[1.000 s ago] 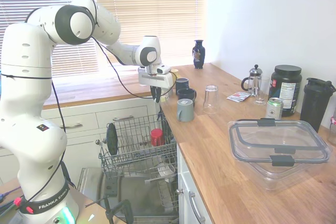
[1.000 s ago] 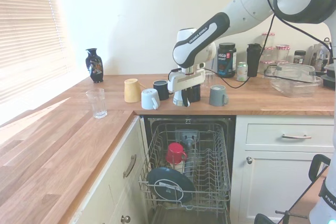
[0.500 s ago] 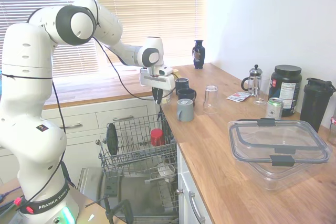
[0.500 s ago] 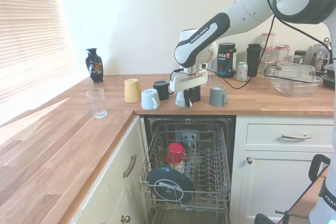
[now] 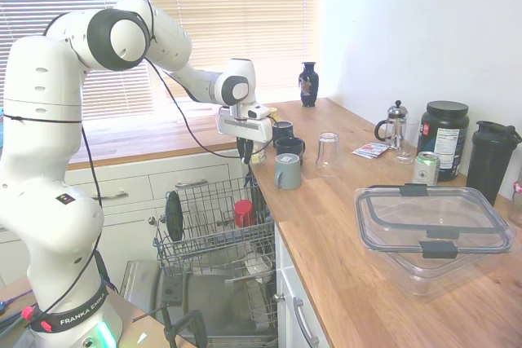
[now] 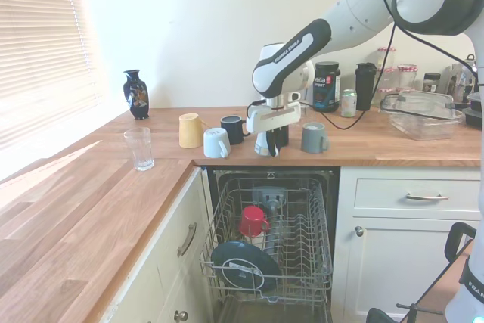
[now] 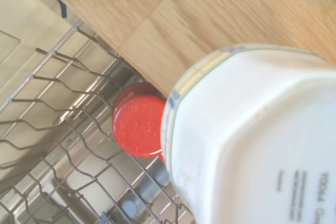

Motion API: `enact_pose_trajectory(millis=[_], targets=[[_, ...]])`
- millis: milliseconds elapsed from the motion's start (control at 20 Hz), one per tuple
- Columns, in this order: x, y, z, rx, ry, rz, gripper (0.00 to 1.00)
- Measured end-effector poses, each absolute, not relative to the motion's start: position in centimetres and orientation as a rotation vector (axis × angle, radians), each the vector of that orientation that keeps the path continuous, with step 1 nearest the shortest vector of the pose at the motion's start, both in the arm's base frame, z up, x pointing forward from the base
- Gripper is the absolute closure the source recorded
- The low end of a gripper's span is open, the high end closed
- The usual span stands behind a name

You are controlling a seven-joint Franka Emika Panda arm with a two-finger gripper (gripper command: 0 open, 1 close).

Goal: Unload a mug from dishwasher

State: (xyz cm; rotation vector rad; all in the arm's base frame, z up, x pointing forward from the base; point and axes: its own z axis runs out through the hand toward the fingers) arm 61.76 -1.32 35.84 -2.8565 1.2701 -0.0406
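Item: mug (image 6: pixel 260 144), white glazed ceramic, thin coloured band at the rim, small print on its base in the wrist view (image 7: pixel 252 140). Clasped by the gripper (image 6: pixel 266 143), dark fingers closed against it, at the front edge of the worktop (image 6: pixel 91 209), above the open dishwasher (image 6: pixel 227 183); whether it touches the wood cannot be told

Nearby on the worktop:
- grey mug (image 6: pixel 314 138), matt, just beside the gripper
- two black mugs, one (image 6: pixel 232 128) clear of the arm, one partly hidden behind the gripper
- pale mug (image 6: pixel 215 142), upended
- yellow cup (image 6: pixel 190 129)
- clear tumbler (image 6: pixel 138 147), well apart near the corner
- upturned glass (image 5: pixel 328 153)
- dark glazed vase (image 6: pixel 136 94), by the wall

Further along: French press (image 5: pixel 395 124), black tub (image 5: pixel 443 140), drinks can (image 5: pixel 426 168), black shaker bottle (image 5: pixel 492 160), clear plastic container (image 5: pixel 432 230) with latched lid

Below: grey wire rack (image 6: pixel 321 251), pulled out; in it a red cup (image 6: pixel 252 221), speckled and upended, and a dark round plate (image 6: pixel 240 262) on edge

Setting: kitchen; oiled wooden plank worktop, L-shaped; white drawers (image 6: pixel 408 198) with metal handles; slatted blinds (image 5: pixel 228 14), sunlit; plain white walls
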Motion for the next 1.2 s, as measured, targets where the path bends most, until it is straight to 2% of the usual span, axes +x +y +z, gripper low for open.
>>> enact_pose_trajectory(millis=[1200], targets=[[62.5, -3.0, 33.7, -2.853, 1.325, 0.055, 1.0]])
